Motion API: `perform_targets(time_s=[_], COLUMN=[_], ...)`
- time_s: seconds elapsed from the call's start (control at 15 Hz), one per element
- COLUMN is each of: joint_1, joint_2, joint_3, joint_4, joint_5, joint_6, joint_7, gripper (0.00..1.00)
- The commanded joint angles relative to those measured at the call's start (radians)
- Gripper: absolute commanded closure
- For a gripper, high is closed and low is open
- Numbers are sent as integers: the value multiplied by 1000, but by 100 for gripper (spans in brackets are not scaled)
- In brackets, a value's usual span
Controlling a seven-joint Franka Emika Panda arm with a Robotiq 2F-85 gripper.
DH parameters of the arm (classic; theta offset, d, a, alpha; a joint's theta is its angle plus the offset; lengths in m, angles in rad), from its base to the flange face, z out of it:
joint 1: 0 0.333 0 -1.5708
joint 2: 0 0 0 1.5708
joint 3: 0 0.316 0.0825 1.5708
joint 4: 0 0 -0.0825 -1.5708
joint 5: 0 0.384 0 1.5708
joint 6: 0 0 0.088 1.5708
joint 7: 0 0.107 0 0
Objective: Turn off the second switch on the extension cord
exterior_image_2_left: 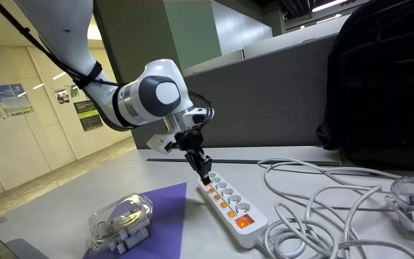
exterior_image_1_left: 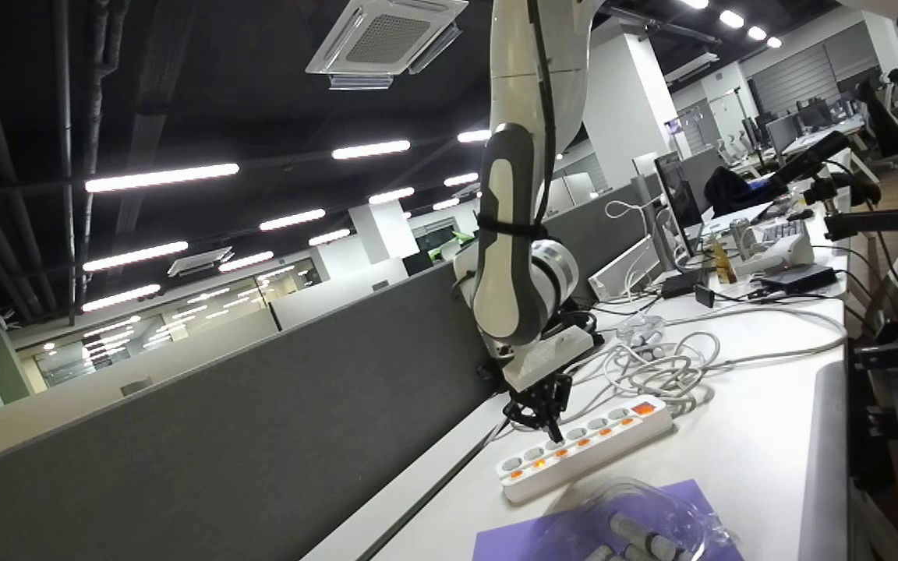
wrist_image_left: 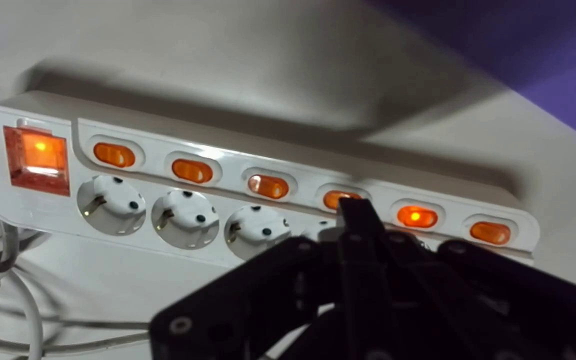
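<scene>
The extension cord is a white strip with a row of sockets and small orange switches. It lies on the table in both exterior views. The lit switch is second from the end opposite the large main switch, which also glows. The other small switches look unlit. My gripper points down over the strip, fingertips together and holding nothing. In the wrist view its tip partly covers the unlit switch beside the lit one. It also shows in both exterior views. Contact cannot be told.
Loose white cables lie tangled beside the main-switch end. A purple sheet bears a clear plastic box with small items. A grey partition stands behind the table. A black backpack stands at the back.
</scene>
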Motion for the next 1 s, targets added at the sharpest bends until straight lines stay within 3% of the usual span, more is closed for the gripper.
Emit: perform_targets(time_s=[0.0, 0.93], joint_1=[26, 50], joint_2=[41, 121], joint_3=[-8, -10], joint_4=[38, 110], joint_5=[43, 160], joint_6=[13, 62], joint_7=[35, 31], gripper=[100, 100])
